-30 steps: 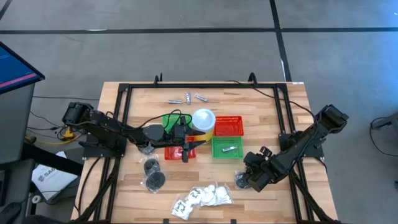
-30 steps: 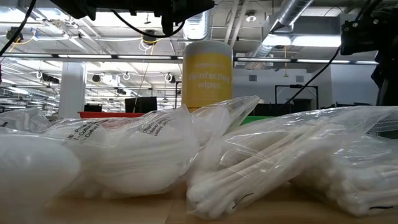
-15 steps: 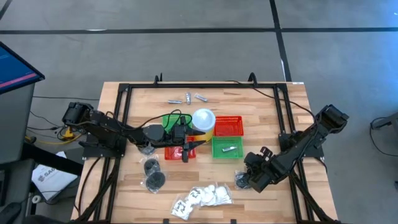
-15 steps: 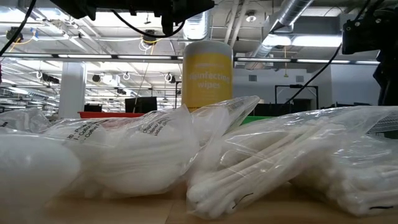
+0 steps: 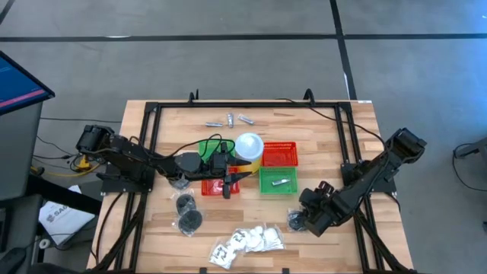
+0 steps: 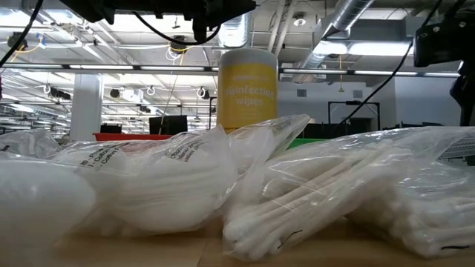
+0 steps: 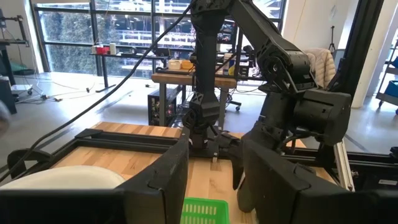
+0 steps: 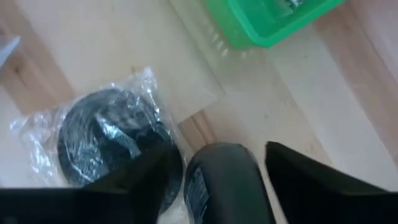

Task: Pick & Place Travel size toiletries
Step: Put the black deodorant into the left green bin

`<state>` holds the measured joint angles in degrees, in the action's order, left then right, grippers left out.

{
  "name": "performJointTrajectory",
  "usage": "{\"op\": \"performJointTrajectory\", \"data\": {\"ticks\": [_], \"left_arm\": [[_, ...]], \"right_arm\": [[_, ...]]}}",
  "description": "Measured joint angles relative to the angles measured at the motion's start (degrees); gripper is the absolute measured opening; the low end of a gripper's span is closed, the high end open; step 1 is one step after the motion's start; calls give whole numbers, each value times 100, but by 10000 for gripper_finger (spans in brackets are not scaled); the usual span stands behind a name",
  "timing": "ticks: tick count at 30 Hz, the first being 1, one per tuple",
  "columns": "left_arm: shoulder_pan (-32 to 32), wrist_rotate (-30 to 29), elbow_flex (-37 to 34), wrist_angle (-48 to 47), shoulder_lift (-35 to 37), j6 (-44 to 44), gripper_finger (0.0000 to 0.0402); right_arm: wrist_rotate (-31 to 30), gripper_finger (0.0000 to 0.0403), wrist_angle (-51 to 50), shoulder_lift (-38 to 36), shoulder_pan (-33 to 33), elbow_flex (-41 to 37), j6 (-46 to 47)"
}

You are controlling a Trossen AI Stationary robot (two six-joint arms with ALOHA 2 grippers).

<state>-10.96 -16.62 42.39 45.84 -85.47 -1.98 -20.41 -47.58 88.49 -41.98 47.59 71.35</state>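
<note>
My right gripper (image 5: 303,217) (image 8: 231,177) hangs open near the table's near right part, over a dark round piece in a clear bag (image 5: 293,221) (image 8: 106,146) that lies flat on the wood. A dark rounded thing (image 8: 221,180) shows between its fingers. My left gripper (image 5: 228,186) (image 7: 213,180) is open above a red basket (image 5: 215,187) at mid table, with nothing between its fingers. Two more bagged dark pieces (image 5: 187,213) lie left of centre. White pieces in packets (image 5: 247,242) (image 6: 185,178) lie at the near edge. Silvery pieces (image 5: 228,119) lie far back. My right gripper has the dark rounded thing (image 8: 211,171) close against one finger (image 8: 152,177), while bare table shows between it and the other finger. Whether the gripper touches it, I cannot tell.
A yellow cup with a white lid (image 5: 249,146) (image 6: 248,96) stands at centre among red (image 5: 280,154) and green (image 5: 278,181) (image 8: 280,18) mesh baskets; a silvery piece lies in the green one. A black frame (image 5: 228,104) rims the table.
My right arm has eased a little toward the table's right edge. Nothing on the table has moved.
</note>
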Motion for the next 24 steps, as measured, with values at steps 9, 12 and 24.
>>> {"op": "performJointTrajectory", "data": {"ticks": [9,12,24], "left_arm": [[0,0,0,0,0,2,145],[0,-1,0,0,0,1,145],[0,-2,0,-24,0,0,145]], "right_arm": [[284,320,-111,-9,11,13,-256],[419,313,-222,43,4,-45,-243],[303,275,-282,159,31,-54,-287]]}}
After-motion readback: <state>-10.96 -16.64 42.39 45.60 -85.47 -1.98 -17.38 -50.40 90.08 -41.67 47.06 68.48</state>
